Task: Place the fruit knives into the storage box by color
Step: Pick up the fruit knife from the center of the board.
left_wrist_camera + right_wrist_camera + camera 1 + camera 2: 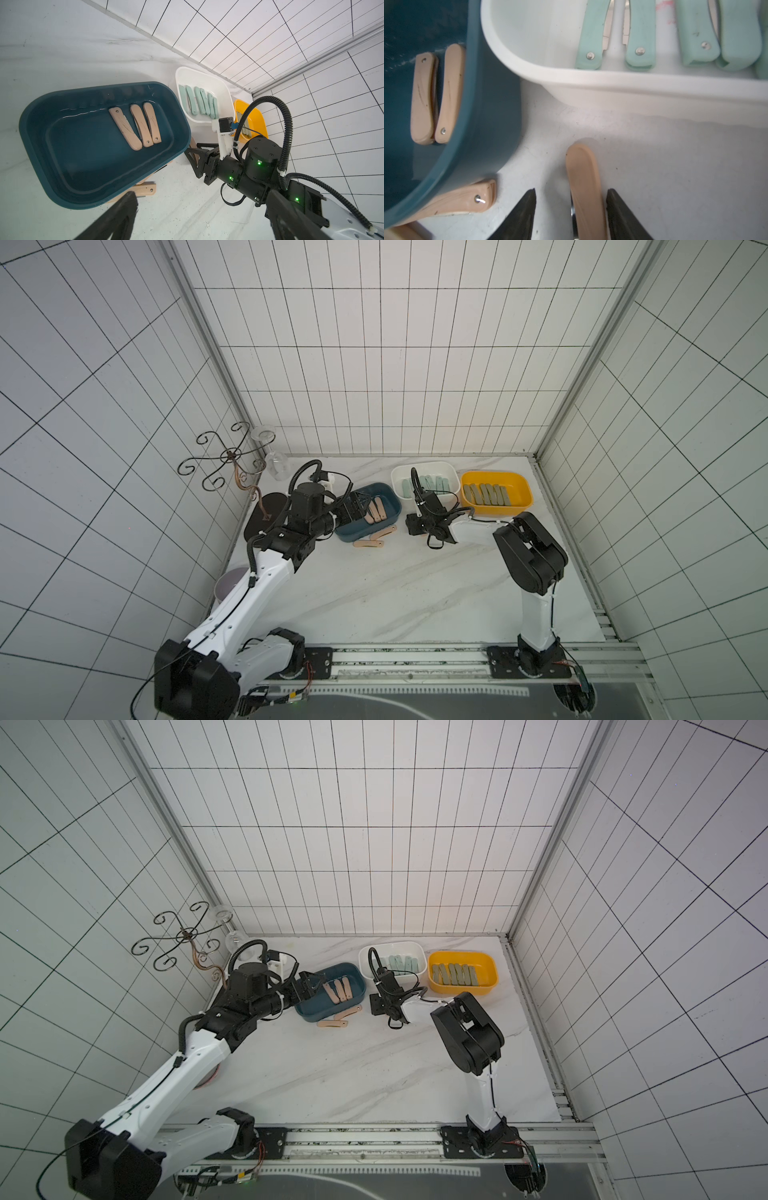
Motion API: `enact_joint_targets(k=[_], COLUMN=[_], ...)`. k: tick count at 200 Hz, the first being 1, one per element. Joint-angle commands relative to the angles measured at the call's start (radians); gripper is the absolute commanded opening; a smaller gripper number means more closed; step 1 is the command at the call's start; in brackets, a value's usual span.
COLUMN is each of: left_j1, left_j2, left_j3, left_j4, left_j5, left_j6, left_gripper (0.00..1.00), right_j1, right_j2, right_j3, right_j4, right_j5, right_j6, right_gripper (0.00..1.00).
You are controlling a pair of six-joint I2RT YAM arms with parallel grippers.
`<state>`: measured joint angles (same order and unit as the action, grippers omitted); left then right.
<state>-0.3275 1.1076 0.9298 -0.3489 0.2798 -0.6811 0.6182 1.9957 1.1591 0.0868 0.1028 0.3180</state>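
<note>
Right wrist view: right end effector, open, straddles a peach knife; next it should probably clamp, lift, and drop it into the blue box beside it.

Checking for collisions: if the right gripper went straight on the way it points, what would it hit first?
Probably the peach knife lying between its fingers, then the table under it; depth is unclear.

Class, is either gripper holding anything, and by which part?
Nothing yet. The right gripper straddles a peach knife, one finger clear of it; left gripper open, empty.
</note>
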Motion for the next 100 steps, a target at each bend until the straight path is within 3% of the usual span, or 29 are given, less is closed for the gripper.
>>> enact_joint_targets(k=[1,46,100], left_j1=[-0.008,-0.013,-0.015], left_j2=[0.000,0.002,0.003], left_j3=[-0.009,-0.006,-0.005], left_j4=[0.031,0.033,0.033], left_j5=[-0.021,-0.032,-0.041], left_j6=[-0.011,-0.015,-0.015], left_gripper=[0.97,0.97,0.97], right_j1=[0.014,0.024,0.031], right_j2=[0.039,0.082,0.067], right_j3=[-0.009,0.010,-0.002], right_j4=[-0.082,-0.079,-0.070], right_j5=[0.074,0.116,0.158], right_j6=[-0.056,-0.077,-0.083], right_gripper=[0.54,0.47,0.27])
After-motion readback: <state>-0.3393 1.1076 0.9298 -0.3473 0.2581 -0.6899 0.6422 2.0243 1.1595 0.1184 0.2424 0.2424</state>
